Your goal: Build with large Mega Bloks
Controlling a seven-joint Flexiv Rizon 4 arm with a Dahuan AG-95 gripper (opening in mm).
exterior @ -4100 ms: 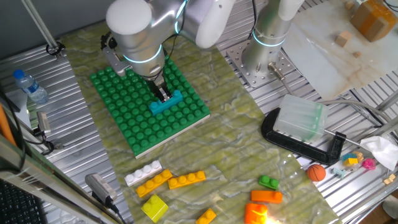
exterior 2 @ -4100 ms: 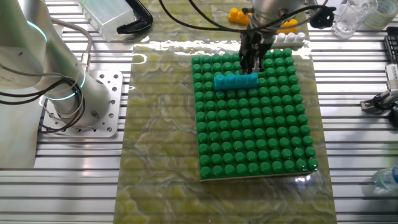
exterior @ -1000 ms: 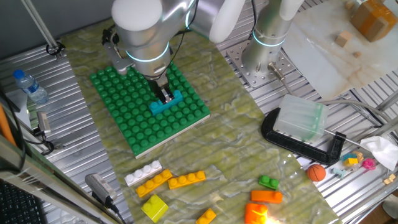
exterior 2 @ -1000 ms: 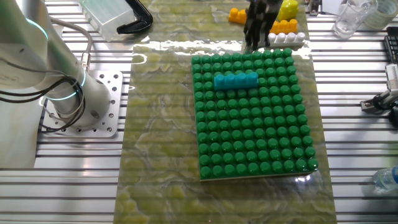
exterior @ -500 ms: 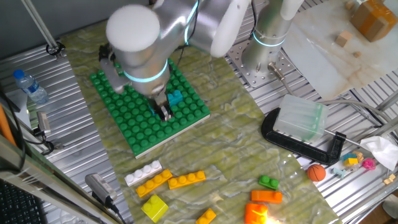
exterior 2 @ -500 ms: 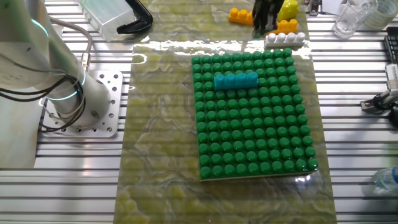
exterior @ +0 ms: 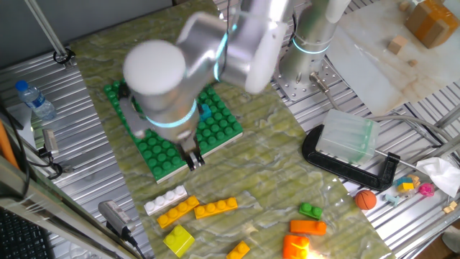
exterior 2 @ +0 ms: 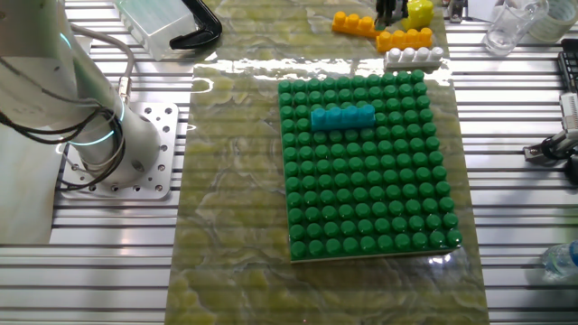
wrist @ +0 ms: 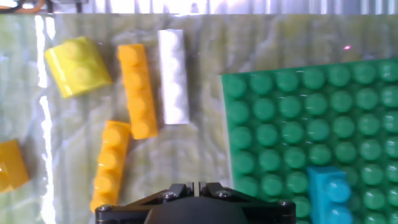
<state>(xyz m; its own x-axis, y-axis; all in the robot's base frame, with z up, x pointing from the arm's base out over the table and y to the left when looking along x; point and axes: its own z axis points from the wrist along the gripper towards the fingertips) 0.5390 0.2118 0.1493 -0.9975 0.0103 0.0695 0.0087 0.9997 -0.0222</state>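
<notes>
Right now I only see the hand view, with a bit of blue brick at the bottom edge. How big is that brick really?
Observer: It is a cyan bar, four studs long, sitting on the green baseplate.
Visitor: Are the yellow, orange and white bricks all that's left?
Observer: No. Further along the mat lie a short green brick and an orange brick.
Visitor: Is the robot carrying anything?
Observer: I see no brick at the fingers. They hang just past the baseplate's edge, on the side of the loose bricks.
</notes>
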